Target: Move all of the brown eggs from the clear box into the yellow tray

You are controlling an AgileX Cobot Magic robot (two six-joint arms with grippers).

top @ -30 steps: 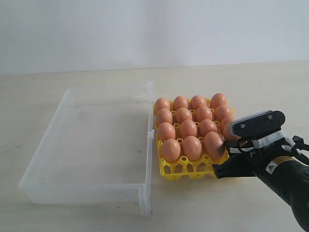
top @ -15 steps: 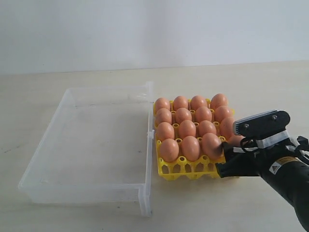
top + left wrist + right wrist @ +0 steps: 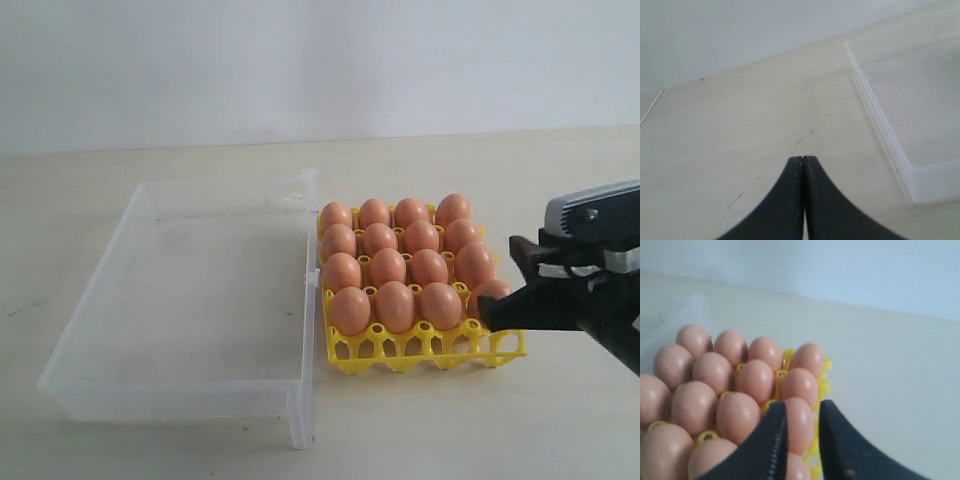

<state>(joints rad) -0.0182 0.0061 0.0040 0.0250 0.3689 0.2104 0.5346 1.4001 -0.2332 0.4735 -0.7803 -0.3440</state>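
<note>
Several brown eggs (image 3: 388, 266) fill the yellow tray (image 3: 400, 352), which stands against the right wall of the clear box (image 3: 305, 290). No egg shows inside the box. My right gripper (image 3: 500, 280) hovers at the tray's front right corner, beside the corner egg (image 3: 490, 296). In the right wrist view its jaws (image 3: 802, 407) stand a little apart and hold nothing. An egg (image 3: 799, 422) sitting in the tray (image 3: 822, 387) shows through the gap. My left gripper (image 3: 803, 159) is shut on nothing over bare table, with the box's wall (image 3: 880, 125) to one side.
The pale table (image 3: 480, 420) runs round the box and tray on every side. A white wall (image 3: 320, 60) closes off the back.
My right gripper has let go of the corner egg, pulled back to the right and lifted slightly. That egg now sits in the tray, and the tray's front right corner has come into sight.
</note>
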